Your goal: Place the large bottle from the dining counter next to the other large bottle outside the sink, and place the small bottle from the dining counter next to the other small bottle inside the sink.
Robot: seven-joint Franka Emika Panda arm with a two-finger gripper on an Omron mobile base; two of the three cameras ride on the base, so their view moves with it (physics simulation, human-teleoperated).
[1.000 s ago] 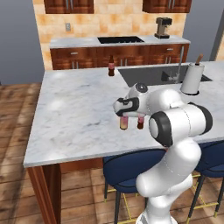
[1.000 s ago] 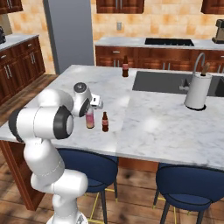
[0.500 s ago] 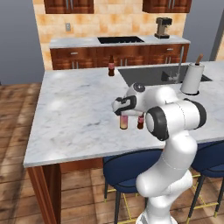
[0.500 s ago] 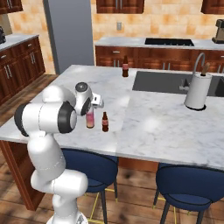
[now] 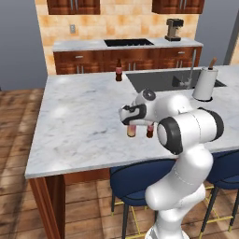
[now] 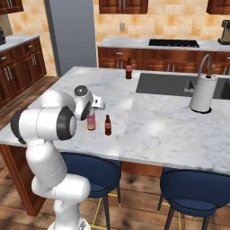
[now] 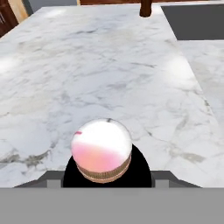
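Item: pink bottle (image 6: 91,120), upright on the counter (image 5: 79,116) near its front edge, enclosed by the gripper (image 5: 133,122) from above; whether the jaws are clenched on it cannot be told. Adjacent: small brown bottle (image 6: 108,125), just beside. Far side: tall brown bottle (image 5: 118,71) by the sink (image 6: 170,84). Hazards: a slip is likely if lifted before a firm grip; the small bottle may be toppled by a sideways swing.

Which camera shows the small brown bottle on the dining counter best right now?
The right base view: the small bottle stands upright and whole beside the pink bottle. In the left base view the arm hides part of it.
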